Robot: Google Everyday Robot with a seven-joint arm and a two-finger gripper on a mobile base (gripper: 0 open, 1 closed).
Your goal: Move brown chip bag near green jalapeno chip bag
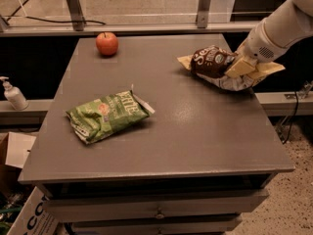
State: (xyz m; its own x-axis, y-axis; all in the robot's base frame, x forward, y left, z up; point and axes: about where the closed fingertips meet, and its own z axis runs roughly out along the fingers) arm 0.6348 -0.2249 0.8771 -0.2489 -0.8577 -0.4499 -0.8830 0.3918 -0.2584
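Note:
The brown chip bag [211, 61] lies at the table's far right edge, its dark centre bunched up and its pale ends spread out. My gripper [240, 67] comes in from the upper right on a white arm [281, 28]. Its tan fingers [238, 68] are shut on the right part of the brown bag. The bag still rests on or just above the table top. The green jalapeno chip bag [106, 115] lies flat on the left half of the table, well apart from the brown bag and the gripper.
A red apple [106, 43] stands at the table's far left corner. The grey table [195, 136] has drawers below its front edge. A soap dispenser [13, 94] stands on a ledge to the left. Cardboard boxes [17, 190] sit on the floor at lower left.

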